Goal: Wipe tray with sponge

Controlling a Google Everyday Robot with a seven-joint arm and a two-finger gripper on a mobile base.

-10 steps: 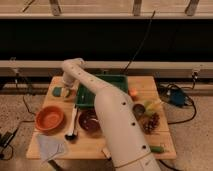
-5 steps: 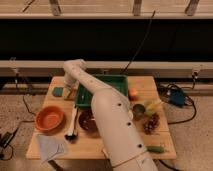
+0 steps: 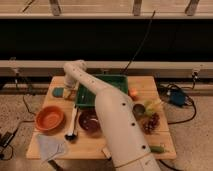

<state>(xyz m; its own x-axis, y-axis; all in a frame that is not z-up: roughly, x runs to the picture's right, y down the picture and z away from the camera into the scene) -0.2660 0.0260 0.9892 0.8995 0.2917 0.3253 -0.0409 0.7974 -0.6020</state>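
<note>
My gripper (image 3: 70,92) sits low at the table's left end, between sponge (image 3: 58,92) and tray (image 3: 114,86). Sponge just beside it, outboard; tray on the opposite side. Grip state: I cannot tell.

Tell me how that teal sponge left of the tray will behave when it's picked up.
Probably light and squashy: the sponge looks like a small flat pad. Lying flat on the table, it shouldn't roll or tip, though a push would likely slide it. The gripper hangs right beside it, between it and the tray.
</note>
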